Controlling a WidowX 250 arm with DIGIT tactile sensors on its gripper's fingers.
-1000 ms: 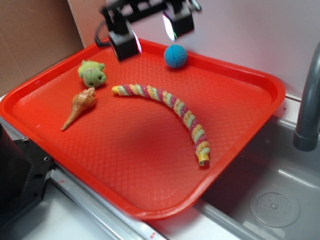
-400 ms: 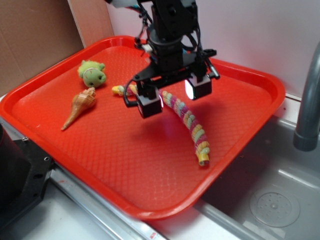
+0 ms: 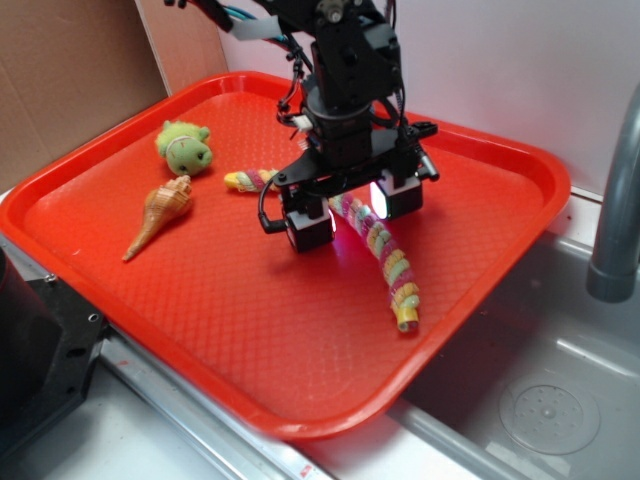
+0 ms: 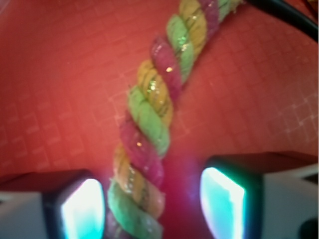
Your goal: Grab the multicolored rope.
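Gripper (image 3: 343,213) low over red tray (image 3: 300,330), 2 fingers (image 4: 79,209) spread w/ multicolored rope (image 4: 149,124) between, not clenched yet; positioned for closing.

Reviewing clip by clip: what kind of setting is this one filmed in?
Probably a toy kitchen sink mock-up in a lab: a red tray sits beside a grey sink basin with a faucet, with cardboard behind. The gripper straddles the multicolored rope.

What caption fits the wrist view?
Open hand straddling the multicolored rope on the red tray.
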